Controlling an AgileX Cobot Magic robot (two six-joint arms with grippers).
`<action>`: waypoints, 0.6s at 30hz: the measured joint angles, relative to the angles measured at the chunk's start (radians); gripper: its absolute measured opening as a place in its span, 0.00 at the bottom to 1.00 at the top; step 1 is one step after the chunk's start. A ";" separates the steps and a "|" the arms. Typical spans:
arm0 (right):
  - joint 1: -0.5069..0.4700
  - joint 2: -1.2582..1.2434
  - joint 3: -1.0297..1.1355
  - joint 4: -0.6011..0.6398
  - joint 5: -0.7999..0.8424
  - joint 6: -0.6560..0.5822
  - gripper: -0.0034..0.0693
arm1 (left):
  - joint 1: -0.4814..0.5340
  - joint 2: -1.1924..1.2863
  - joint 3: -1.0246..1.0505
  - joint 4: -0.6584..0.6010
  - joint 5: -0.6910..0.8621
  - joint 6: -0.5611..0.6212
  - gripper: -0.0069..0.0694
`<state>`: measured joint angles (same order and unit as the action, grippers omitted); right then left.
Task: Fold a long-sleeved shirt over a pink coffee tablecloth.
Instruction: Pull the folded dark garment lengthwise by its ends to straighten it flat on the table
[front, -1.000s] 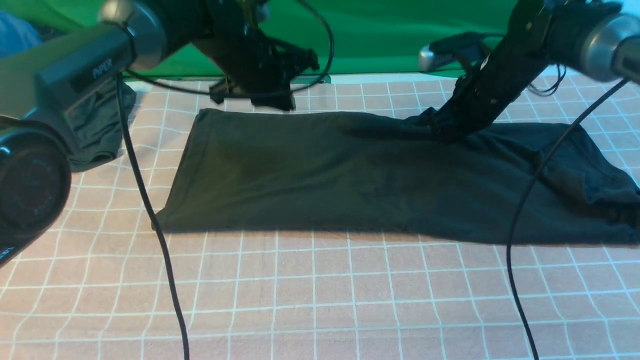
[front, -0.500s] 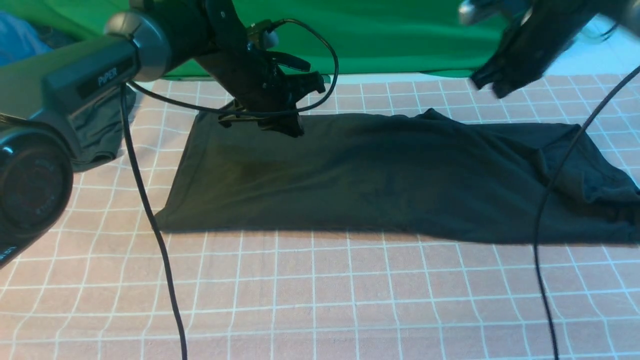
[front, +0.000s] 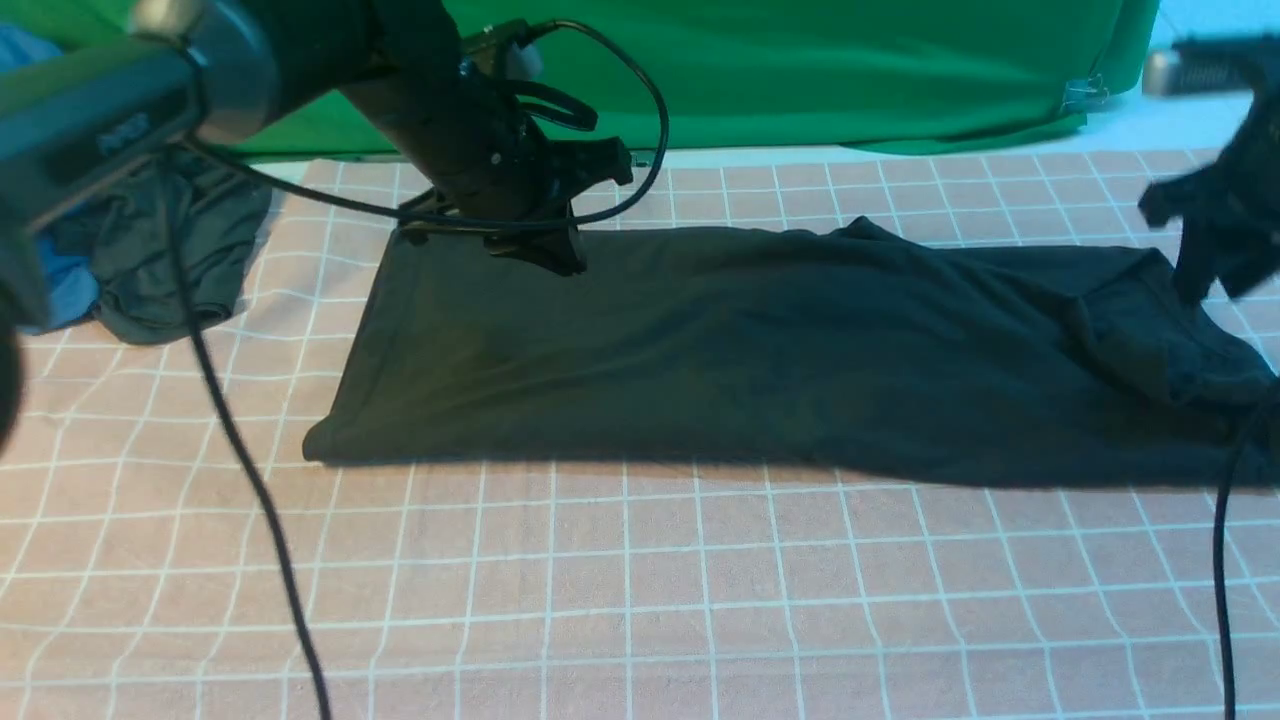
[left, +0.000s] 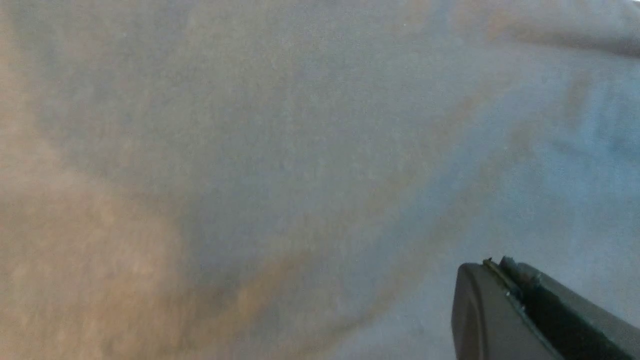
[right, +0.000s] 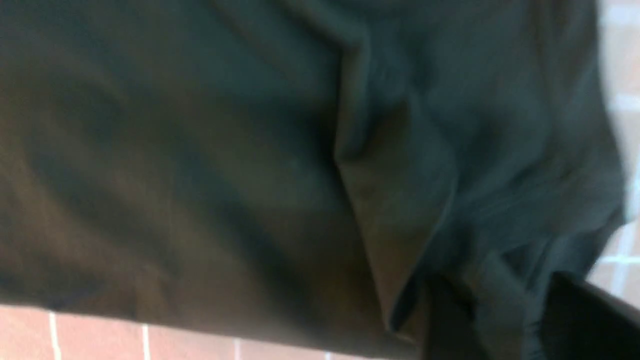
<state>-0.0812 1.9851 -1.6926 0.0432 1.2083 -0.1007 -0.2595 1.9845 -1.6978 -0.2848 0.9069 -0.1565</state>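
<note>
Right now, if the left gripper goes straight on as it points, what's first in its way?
The left gripper points down at the shirt, near its far edge; the fabric looks close, gap unclear.

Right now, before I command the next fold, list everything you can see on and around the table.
long-sleeved shirt: one, black, lying as a long band across the tablecloth, right end bunched.
pink coffee tablecloth: one, pink with a white grid, under the shirt.
dark grey garment: one, crumpled at the far left.
blue garment: one, blue, beside the grey one, mostly cut off.
green backdrop: one, green, along the far side.
cables: two, black, near left and near right.
left pincer: one, black, over the shirt's far left corner, looks open.
right pincer: one, black, blurred, above the shirt's right end; open or shut unclear.
</note>
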 joint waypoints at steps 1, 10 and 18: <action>0.000 0.002 0.004 0.004 -0.001 0.000 0.55 | 0.000 -0.009 0.005 0.000 -0.003 0.000 0.11; 0.000 0.122 0.014 0.042 -0.060 0.005 0.57 | 0.000 -0.151 0.196 0.001 -0.074 0.017 0.11; 0.000 0.131 0.009 0.092 -0.094 -0.040 0.13 | 0.000 -0.172 0.229 0.012 -0.090 0.018 0.11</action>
<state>-0.0813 2.1162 -1.6834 0.1353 1.1145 -0.1411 -0.2595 1.8120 -1.4689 -0.2729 0.8172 -0.1381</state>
